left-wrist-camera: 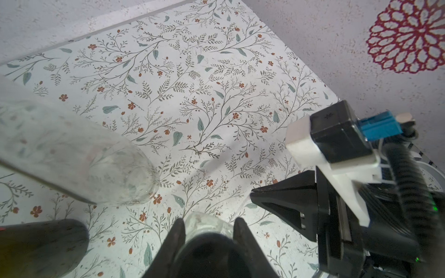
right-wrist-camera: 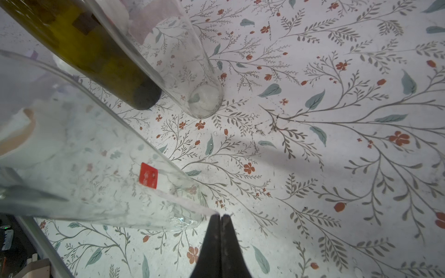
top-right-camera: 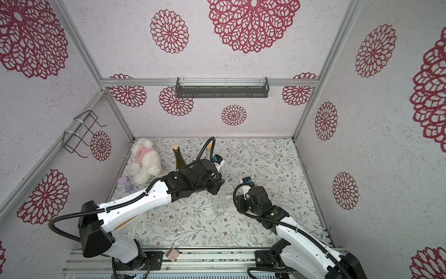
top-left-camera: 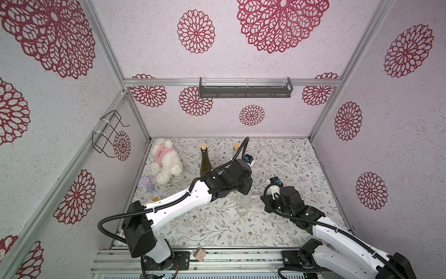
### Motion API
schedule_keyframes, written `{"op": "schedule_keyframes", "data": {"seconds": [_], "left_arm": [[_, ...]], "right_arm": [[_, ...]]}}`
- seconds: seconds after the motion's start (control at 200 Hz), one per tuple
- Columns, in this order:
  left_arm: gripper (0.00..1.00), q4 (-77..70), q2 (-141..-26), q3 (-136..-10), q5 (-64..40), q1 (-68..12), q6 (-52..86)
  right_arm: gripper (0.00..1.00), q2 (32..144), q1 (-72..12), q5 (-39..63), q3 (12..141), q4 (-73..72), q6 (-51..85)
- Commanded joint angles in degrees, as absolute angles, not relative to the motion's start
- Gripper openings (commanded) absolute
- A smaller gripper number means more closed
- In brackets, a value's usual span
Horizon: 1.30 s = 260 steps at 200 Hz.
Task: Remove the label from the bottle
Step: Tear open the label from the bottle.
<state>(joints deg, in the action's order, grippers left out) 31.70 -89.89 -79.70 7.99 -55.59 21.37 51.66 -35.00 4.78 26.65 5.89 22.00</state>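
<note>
Tabletop [top-left-camera: 289,169]: covered w/ a white sheet printed w/ grey-green leafy sprigs & small orange flowers. Wrist views show some dark specks & scuffs on it. Boxed in on 3 sides by pale speckled walls w/ big dark-red flower medallions, aluminium posts at the corners. Back wall carries a grey shelf [top-left-camera: 245,89]. The L-side wall has a black wire rack [top-left-camera: 108,132] tied to a rail w/ white ties. A metal rail along the near edge holds both arm bases, plus a small wooden block [top-left-camera: 199,254].

Clear bottle [top-left-camera: 242,203] stands approx mid-tabletop, btwn the two arms. L fingers [left-wrist-camera: 179,231] grip its neck from above, one on each side. Red label [right-wrist-camera: 148,178] sits low on the bottle's side. R fingers [right-wrist-camera: 221,216] are pressed tight together, tips just beside the bottle, about halfway up. A thin pale strip runs from the bottle's side to those tips; can't tell if it's pinched.

Behind: green bottle [top-left-camera: 205,166] w/ cork & a slim corked bottle [top-left-camera: 236,149], both upright. White plush toy [top-left-camera: 165,161] in a pink top lies in the far L corner. A lilac hourglass-like item [top-left-camera: 148,184] stands near it by the L edge.
</note>
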Motion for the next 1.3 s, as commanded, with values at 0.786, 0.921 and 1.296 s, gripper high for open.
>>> {"op": "schedule_keyframes", "data": {"seconds": [0.786, 0.921, 1.296], "left_arm": [[0.22, 30.2, -87.9, -77.2, 4.7, -58.0, 18.4], [0.22, 29.4, -87.9, -76.8, 4.0, -58.2, 18.5], [0.22, 29.1, -88.1, -76.7, 3.7, -58.2, 18.4]], "right_arm": [[0.0, 57.8, -31.3, 7.3, 30.3, 2.7, 18.8], [0.0, 59.2, -30.2, 8.9, 30.6, 1.9, 18.6], [0.0, 62.7, -28.0, 11.8, 31.8, 0.7, 17.7]]}}
